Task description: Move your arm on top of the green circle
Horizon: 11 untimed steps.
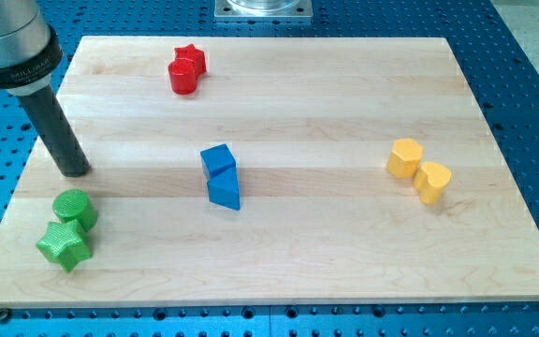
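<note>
Approach step, not there yet. My tip [75, 172] sits on the board near the view's left edge, just above the green circle [73, 208] in the view, close but w/ a sliver of wood showing between, so not touching as far as I can tell. No jaws on this rig, just a bare rod, holding nothing.

Next move, my read: short slide toward the view's bottom, straight at the cylinder. Tip runs at table height, so "on top" likely means pressing up against or covering its spot. Risk is shoving it into the green star [63, 245], which sits touching it on the lower-left side. Go slow, keep it short.

Target look: short green cylinder, round flat top, upright, near the view's bottom-left corner of the wooden board [344, 262].

Rest well apart: red pair [186, 70] at the view's top, blue pair [221, 176] mid-board, yellow pair [418, 170] at the view's right.
</note>
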Each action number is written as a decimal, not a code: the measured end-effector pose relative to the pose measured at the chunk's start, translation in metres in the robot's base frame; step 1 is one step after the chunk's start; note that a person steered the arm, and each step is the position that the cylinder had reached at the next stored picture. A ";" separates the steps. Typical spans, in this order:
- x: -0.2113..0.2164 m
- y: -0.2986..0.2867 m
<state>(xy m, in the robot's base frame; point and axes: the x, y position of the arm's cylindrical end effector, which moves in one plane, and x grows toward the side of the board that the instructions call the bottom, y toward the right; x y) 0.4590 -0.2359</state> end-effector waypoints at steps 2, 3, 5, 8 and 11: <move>-0.009 -0.003; -0.009 -0.004; -0.011 -0.004; -0.069 -0.002; -0.116 -0.002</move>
